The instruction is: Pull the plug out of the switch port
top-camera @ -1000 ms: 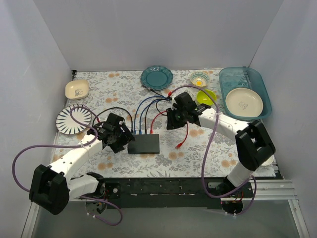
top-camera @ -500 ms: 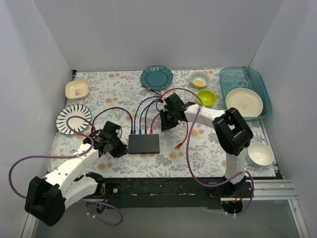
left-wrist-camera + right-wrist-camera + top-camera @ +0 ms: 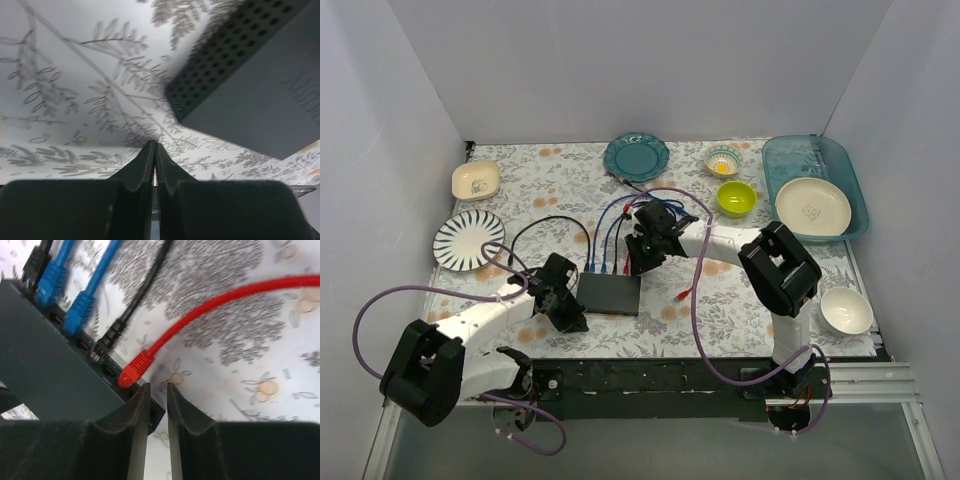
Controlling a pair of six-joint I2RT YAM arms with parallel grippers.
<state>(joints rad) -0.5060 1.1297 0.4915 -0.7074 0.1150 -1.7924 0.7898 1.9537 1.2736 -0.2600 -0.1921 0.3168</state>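
The flat matte-black rectangular switch point(image 3: 610, 292) lies on the floral-patterned bench point(image 3: 720, 305), near its front middle. Its row of sockets faces the far side.

The left arm lies low, stretched from its base at the near left corner diagonally toward the switch. It ends at the switch's left short end. In the wrist view the left tool point(image 3: 154, 152) is clenched on nothing, its two fingers pressed together into one point. That point sits just beside the corner of the switch's perforated side wall. Whether it touches the box cannot be told.

The right arm rises from its base at the near right and folds sharply at the elbow. Its forearm reaches left, low across the bench, to the switch's far edge. The right tool point(image 3: 155, 390) points at the socket row with its fingers narrowly parted. Cloth shows through the gap and nothing is gripped.

The red plug point(image 3: 132, 372) on its red cable point(image 3: 225, 295) sits in the socket nearest the switch's corner, just ahead of the fingertips. Contact cannot be judged. Beside it along the row sit a black plug point(image 3: 107, 337), two blue plugs point(image 3: 77, 315) and one more black plug point(image 3: 32, 265).
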